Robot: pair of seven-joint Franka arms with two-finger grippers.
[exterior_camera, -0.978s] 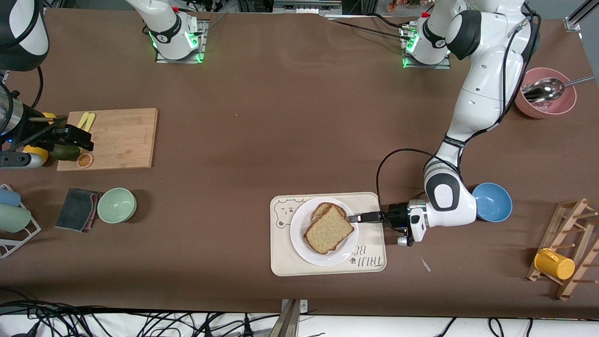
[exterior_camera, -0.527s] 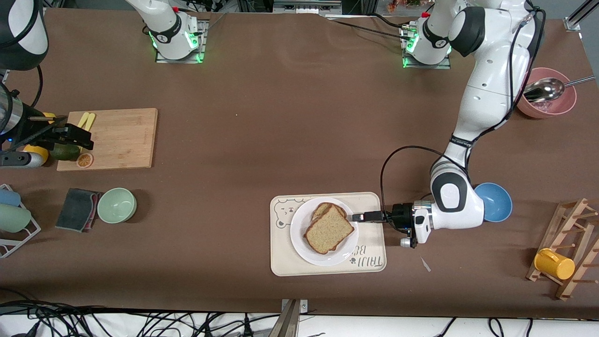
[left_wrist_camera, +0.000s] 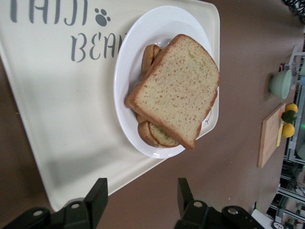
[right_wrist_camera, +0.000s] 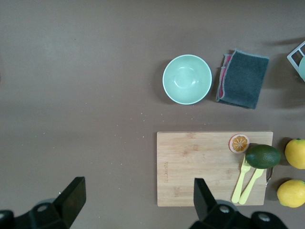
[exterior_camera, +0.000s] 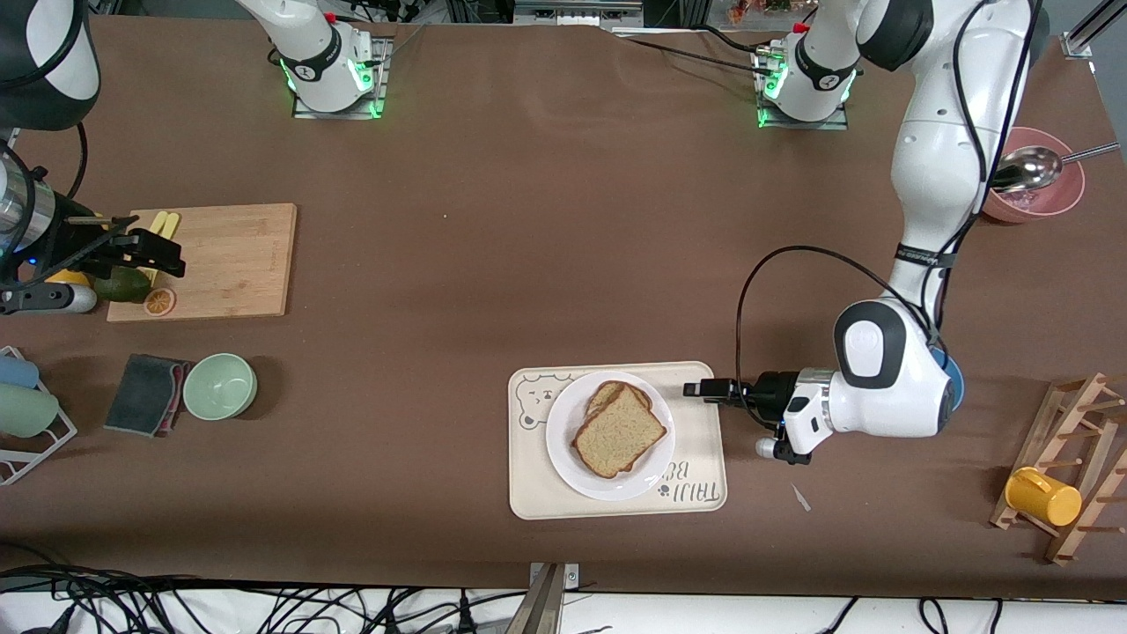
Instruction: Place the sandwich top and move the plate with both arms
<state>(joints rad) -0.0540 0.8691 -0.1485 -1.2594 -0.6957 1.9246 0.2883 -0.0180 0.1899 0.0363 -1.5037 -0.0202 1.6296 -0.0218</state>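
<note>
1. Nearest the front camera we see a tangle of black cables along the edge of the brown matte tabletop.
2. On that tabletop lies a cream rectangular tray with a bear drawing, and on it sits the small round white plate.
3. The speckled tan bread slice with a dark crust, the sandwich top, lies on the plate over other bread beneath it.
4. We find the left gripper over the tray's edge toward the left arm's end, clear of the plate; its fingers are spread apart and hold nothing.
5. Toward the right arm's end we see a pale green bowl beside a folded grey cloth.
6. Farther off lies a light wooden cutting board; the right gripper hangs over its end, fingers apart and empty.
7. Farthest, we see both arms' bases glowing green.
</note>
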